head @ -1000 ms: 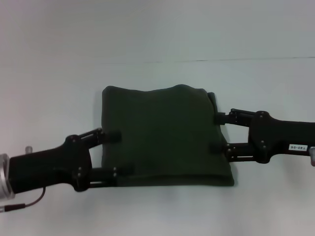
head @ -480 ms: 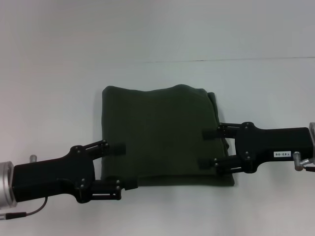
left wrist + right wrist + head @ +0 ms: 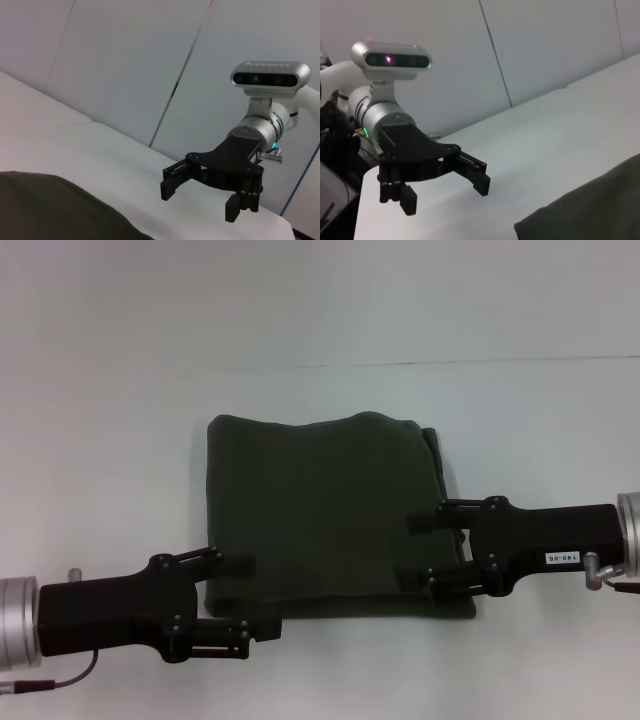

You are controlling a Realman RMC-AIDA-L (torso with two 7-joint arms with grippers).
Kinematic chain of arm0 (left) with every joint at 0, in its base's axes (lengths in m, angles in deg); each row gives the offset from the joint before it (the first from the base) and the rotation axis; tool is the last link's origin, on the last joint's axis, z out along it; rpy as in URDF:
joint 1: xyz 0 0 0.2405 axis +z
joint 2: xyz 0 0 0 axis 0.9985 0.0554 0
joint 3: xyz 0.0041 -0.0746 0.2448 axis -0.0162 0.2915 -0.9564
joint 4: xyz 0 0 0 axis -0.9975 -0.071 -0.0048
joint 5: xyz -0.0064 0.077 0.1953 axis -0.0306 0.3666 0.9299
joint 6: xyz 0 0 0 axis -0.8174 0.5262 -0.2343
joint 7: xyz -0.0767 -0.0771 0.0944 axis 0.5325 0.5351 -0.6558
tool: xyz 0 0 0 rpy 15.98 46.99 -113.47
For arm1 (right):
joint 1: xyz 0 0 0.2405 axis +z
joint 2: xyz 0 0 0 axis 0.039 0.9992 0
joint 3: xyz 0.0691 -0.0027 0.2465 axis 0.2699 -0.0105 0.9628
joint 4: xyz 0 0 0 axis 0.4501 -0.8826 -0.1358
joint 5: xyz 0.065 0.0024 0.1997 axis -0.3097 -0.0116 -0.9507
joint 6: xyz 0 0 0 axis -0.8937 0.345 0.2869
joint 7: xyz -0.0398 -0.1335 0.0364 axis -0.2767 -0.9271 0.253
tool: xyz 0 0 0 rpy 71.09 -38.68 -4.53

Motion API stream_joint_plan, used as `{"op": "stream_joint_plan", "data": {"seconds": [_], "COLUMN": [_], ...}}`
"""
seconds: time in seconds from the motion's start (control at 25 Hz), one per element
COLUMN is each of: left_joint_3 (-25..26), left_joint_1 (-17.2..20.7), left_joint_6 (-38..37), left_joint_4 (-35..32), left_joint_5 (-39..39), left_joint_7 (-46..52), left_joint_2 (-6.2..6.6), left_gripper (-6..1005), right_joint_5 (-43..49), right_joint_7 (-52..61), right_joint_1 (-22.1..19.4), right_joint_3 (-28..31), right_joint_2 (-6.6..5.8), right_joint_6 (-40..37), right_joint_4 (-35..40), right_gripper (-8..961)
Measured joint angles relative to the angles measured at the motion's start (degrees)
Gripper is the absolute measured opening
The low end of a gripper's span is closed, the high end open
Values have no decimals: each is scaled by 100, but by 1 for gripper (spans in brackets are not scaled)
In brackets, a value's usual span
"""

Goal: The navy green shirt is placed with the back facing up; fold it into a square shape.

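Both open grippers slid nearer: left gripper (image 3: 247, 598) hides the shirt's (image 3: 325, 515) 7 o'clock corner, right gripper (image 3: 417, 552) its 4 o'clock edge.

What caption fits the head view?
Two open end effectors, left and right, flank a folded green shirt.

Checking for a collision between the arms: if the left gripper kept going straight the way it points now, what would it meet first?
Most likely the navy green shirt: the open left gripper points across the near part of the fold towards the right gripper. If it hangs above the cloth, which the pictures don't settle, the right gripper comes first.
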Motion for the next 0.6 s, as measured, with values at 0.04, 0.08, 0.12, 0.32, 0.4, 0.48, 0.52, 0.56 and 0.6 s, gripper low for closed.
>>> {"op": "stream_joint_plan", "data": {"seconds": [0.04,0.08,0.12,0.32,0.4,0.48,0.52,0.56,0.6], "left_joint_3": [0,-1,-1,-2,-2,-2,-2,-3,-2], "left_joint_1": [-1,-1,-2,-4,-4,-4,-4,-4,-4], "left_joint_6": [9,16,21,23,23,23,23,23,23], "left_joint_4": [0,0,0,-1,-2,-3,-3,-3,-3], "left_joint_5": [7,14,19,28,30,31,32,32,33], "left_joint_7": [4,10,14,23,23,23,23,23,23], "left_joint_2": [1,1,2,4,4,4,4,4,4], "left_gripper": [951,951,950,950,950,950,950,950,950], "right_joint_5": [0,1,2,4,4,4,4,4,4], "right_joint_7": [18,28,31,36,37,37,38,38,38], "right_joint_1": [0,2,4,11,10,10,10,10,9], "right_joint_3": [-25,-41,-53,-77,-79,-80,-80,-80,-80], "right_joint_2": [0,0,0,0,0,0,0,0,0], "right_joint_6": [30,48,59,61,62,61,61,60,59], "right_joint_4": [0,0,0,0,0,1,1,2,2], "right_gripper": [915,915,915,910,909,907,906,905,905]}}
